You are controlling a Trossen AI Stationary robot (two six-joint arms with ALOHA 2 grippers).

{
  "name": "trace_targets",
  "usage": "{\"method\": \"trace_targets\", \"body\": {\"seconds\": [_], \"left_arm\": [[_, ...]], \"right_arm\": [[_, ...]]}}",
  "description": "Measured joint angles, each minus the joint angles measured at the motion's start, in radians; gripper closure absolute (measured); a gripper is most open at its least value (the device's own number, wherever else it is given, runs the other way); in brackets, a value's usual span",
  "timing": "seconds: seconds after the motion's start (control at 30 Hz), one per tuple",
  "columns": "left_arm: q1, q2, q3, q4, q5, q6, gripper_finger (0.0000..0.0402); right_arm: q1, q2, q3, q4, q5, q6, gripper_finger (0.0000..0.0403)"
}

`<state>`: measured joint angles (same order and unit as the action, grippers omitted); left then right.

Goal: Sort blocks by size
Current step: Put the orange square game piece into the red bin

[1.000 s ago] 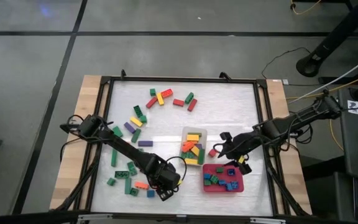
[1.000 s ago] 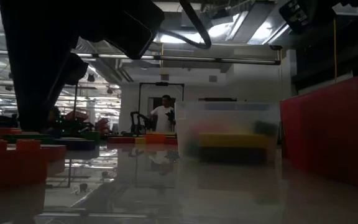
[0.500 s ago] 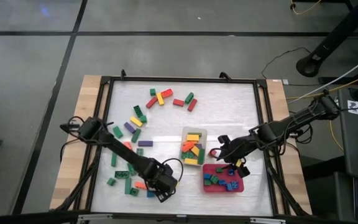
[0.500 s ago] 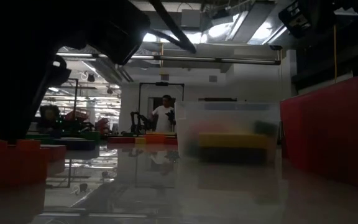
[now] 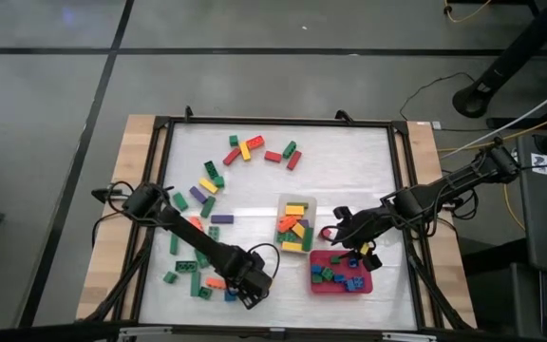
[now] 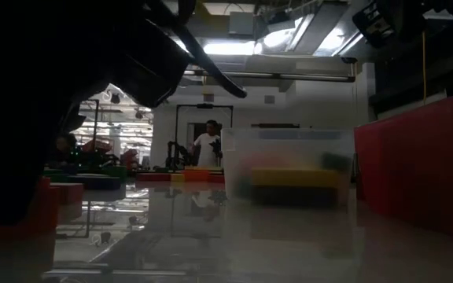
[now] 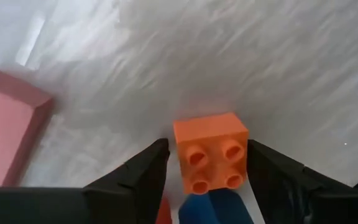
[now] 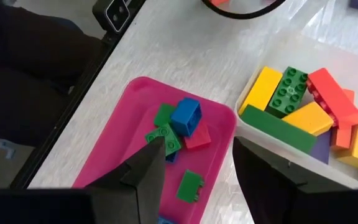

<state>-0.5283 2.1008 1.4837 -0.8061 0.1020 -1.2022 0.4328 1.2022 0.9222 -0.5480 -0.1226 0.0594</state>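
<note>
Found the left gripper [image 5: 248, 288] low over the table [image 5: 349, 161], toward seven o'clock of the white top. Saw its fingers [image 7: 146, 173] spread to either side of an orange block [image 7: 211, 158], a short square one with four studs, lying flat on the table, apparently not yet clamped. Noted a blue block [image 7: 219, 208] right against it on the wrist side.

Placed the right gripper [image 8: 197, 149] at about five o'clock, above the twelve o'clock edge of the red tray [image 5: 317, 288]. Saw its jaws apart and pinching nothing. Counted short green, blue and red pieces in the tray, and longer yellow, red, green and orange bars in the clear tub [image 5: 281, 201] near the centre.

Left unsorted: the blocks [image 5: 254, 150] at twelve o'clock, more at nine o'clock, and a handful at seven o'clock beside the left gripper.

Judged the orange block light, hard and stiff, with smooth sides likely to slip or twist under an off-centre squeeze. Not fragile, by the look of it. Best taken across two opposite flat sides, squarely at mid-height and below the studs, with both pads meeting flat plastic, clear of the blue neighbour.

Could read no brand, label or writing anywhere on the blocks, tub or tray.
</note>
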Motion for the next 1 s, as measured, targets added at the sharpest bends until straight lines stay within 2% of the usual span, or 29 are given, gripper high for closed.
{"method": "trace_targets", "body": {"seconds": [0.23, 0.47, 0.77, 0.87, 1.0], "left_arm": [[0.022, -0.019, -0.005, 0.039, 0.003, 0.014, 0.0284], [0.062, -0.028, -0.006, 0.249, -0.003, 0.156, 0.0284], [0.132, -0.037, -0.006, 0.648, 0.084, 0.350, 0.0284], [0.161, -0.039, -0.006, 0.743, 0.009, 0.421, 0.0280], [0.202, -0.036, -0.006, 0.854, -0.128, 0.572, 0.0257]], "right_arm": [[0.000, -0.025, -0.058, 0.005, 0.056, 0.058, 0.0216], [0.000, -0.159, -0.176, 0.023, 0.148, 0.137, 0.0217], [0.000, -0.406, -0.304, 0.043, 0.311, 0.182, 0.0216], [0.000, -0.465, -0.368, 0.120, 0.367, 0.184, 0.0217], [0.000, -0.512, -0.439, 0.235, 0.376, 0.183, 0.0216]]}}
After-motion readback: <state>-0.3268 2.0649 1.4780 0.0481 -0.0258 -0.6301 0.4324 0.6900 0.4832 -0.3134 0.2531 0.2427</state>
